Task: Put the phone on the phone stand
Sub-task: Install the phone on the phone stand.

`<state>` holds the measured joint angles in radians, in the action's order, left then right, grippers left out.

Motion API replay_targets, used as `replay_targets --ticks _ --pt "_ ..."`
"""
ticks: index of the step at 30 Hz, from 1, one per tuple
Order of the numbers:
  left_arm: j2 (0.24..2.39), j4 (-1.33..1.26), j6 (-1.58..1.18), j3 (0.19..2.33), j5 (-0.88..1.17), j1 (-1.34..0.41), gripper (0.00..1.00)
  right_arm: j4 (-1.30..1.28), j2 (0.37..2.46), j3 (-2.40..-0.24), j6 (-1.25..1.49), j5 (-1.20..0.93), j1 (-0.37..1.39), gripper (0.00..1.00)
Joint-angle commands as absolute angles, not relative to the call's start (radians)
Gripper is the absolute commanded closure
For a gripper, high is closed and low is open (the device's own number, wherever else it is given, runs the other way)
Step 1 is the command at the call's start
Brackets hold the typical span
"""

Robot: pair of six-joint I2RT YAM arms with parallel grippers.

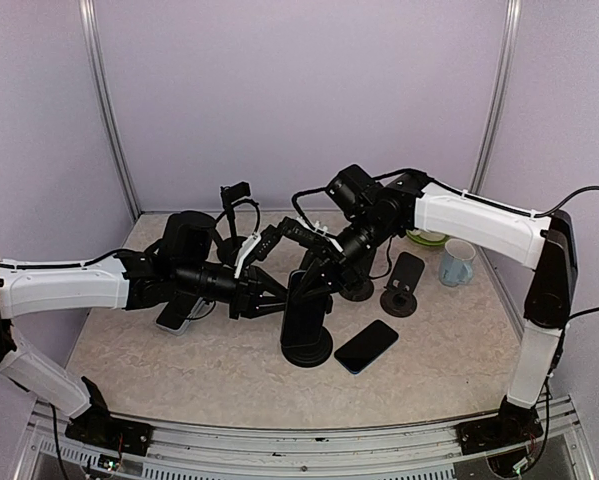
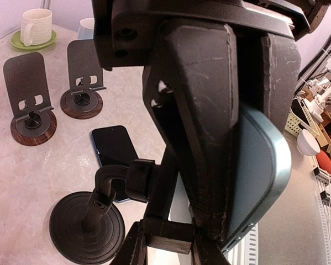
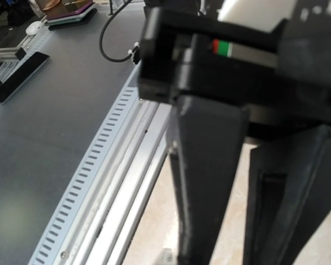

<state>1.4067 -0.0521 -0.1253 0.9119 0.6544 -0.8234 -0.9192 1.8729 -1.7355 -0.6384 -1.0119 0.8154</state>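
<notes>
The left gripper (image 1: 262,285) clamps the phone (image 2: 259,165) on the phone stand (image 1: 307,325); the right gripper (image 1: 317,262), jaws nearly together, hovers at its top.

Tabletop (image 1: 179,370) is viewed whole from above and behind. Wrist views are set close; round-based stand (image 2: 87,226) is shared by left wrist and top views.

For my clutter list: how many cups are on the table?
2. A white cup sits on a green saucer at the far right; a light blue mug stands beside it. Others may be hidden.
</notes>
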Motion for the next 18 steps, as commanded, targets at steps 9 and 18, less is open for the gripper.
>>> replay_targets --ticks 9,18 --pt "1.331 -0.069 -0.118 0.892 0.681 -0.801 1.0 -0.969 1.834 -1.675 -0.592 -0.867 0.792 1.0" --pt "1.314 -0.058 -0.117 0.883 0.677 -0.787 1.0 -0.981 1.832 -1.674 -0.604 -0.875 0.792 1.0"
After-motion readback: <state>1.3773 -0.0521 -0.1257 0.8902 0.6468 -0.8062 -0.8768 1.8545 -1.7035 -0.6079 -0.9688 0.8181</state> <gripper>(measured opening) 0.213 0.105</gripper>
